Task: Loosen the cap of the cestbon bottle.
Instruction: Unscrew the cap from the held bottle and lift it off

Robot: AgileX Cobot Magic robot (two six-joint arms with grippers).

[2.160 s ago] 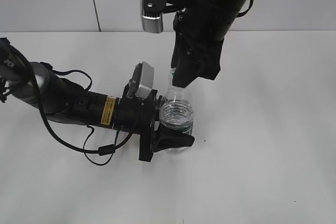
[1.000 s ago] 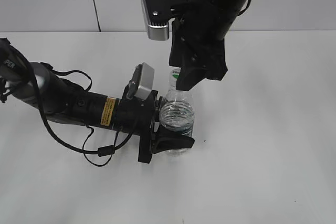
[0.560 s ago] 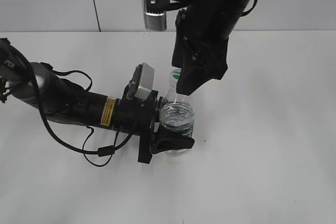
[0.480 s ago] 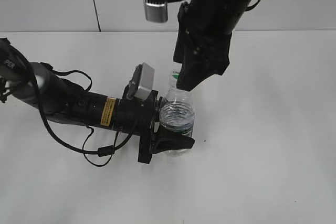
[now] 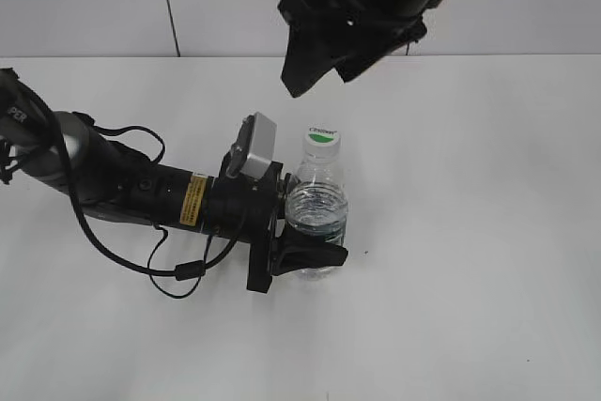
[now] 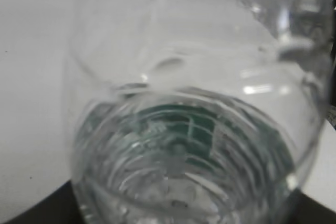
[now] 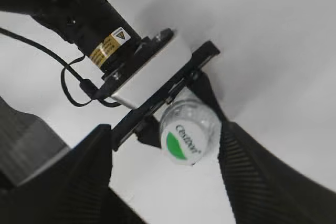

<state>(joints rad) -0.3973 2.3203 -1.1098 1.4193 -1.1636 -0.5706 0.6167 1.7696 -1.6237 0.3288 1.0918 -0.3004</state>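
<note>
right tool point(image 7: 168, 182) lifted off cap point(image 5: 322, 136), left tool point(image 5: 310, 232) still gripping bottle point(image 5: 316, 208)

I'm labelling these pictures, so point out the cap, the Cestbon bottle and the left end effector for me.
cap point(image 5: 323, 136): exterior view, on its white top beside the green mark.
cestbon bottle point(image 5: 316, 204): exterior view, on the clear ribbed shoulder.
left end effector point(image 5: 310, 254): exterior view, on the black finger in front of the bottle's lower body.

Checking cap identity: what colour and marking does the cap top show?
The cap is white with a green mark and small text; right wrist view shows it best.
</note>
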